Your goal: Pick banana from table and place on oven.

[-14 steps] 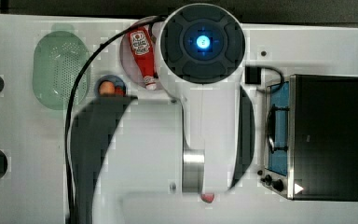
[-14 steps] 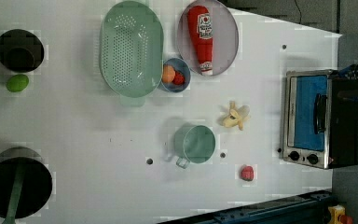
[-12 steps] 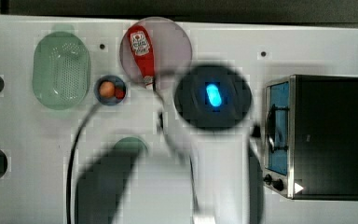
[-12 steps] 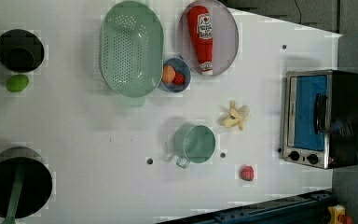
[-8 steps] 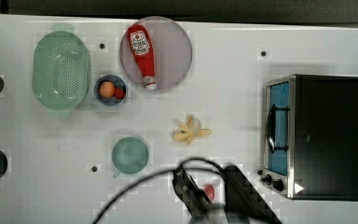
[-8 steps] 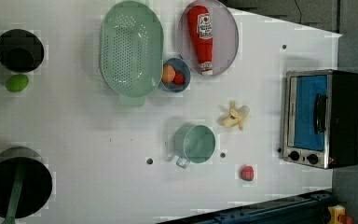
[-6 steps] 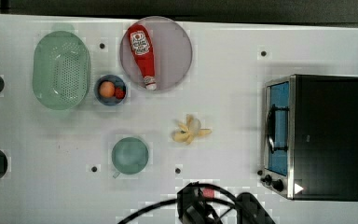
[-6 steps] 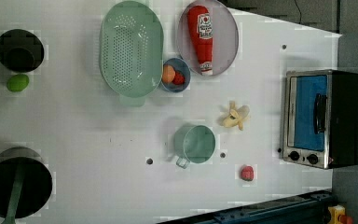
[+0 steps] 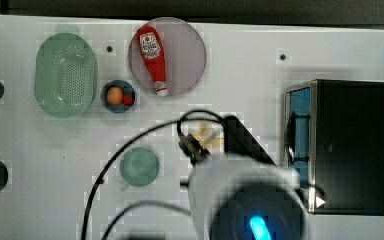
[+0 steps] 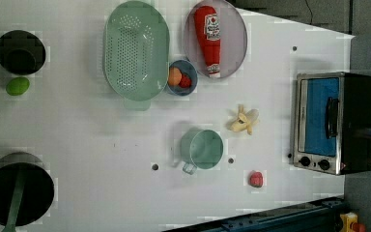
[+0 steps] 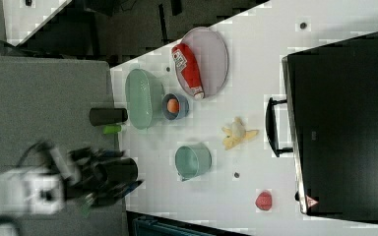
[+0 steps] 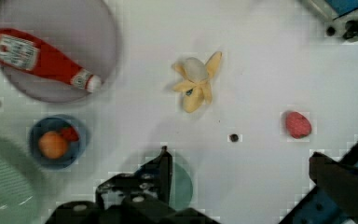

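The banana (image 12: 196,81), pale yellow and peeled open, lies on the white table (image 12: 256,56) with nothing touching it. My gripper (image 12: 240,157) hangs above the table a short way from it, open, its black fingers (image 12: 164,165) spread wide with only bare table between them. In the top view my arm's white body (image 9: 245,195) covers the lower middle and half hides the banana (image 9: 206,136). The oven (image 9: 352,145), black-topped with a blue glass door, stands at the top view's right. The banana (image 10: 244,121) lies left of the oven (image 10: 335,123) in the left view.
A green cup (image 10: 202,149) stands close to the banana, and a red lump (image 10: 256,179) lies near the oven's knobs. Farther off are a blue bowl (image 10: 181,78) with an orange ball, a ketchup bottle (image 10: 208,41) on a plate, a green colander (image 10: 135,48) and black pots (image 10: 17,193).
My arm swept out of the top view's middle to its bottom edge and has come back up beside the banana. Nothing on the table has moved.
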`<action>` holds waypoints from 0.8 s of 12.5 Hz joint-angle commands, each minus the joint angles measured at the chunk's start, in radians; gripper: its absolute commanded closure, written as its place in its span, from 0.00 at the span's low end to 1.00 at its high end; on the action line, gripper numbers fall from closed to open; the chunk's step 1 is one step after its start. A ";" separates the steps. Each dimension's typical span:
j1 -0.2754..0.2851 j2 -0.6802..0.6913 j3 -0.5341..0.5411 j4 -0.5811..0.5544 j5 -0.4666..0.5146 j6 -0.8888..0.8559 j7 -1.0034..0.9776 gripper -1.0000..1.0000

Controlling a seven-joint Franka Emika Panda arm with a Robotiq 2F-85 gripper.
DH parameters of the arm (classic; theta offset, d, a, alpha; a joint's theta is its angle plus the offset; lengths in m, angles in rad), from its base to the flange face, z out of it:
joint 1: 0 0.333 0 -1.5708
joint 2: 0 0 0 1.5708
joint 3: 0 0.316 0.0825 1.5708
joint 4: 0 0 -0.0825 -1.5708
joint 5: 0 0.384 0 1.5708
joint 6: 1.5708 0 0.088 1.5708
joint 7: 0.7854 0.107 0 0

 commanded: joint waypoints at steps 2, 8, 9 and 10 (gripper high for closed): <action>0.001 0.133 -0.005 -0.128 -0.009 0.214 0.042 0.00; -0.002 0.356 -0.025 -0.263 -0.009 0.582 0.042 0.00; -0.002 0.398 -0.029 -0.277 -0.009 0.640 0.042 0.00; -0.002 0.441 -0.031 -0.285 -0.009 0.689 0.042 0.00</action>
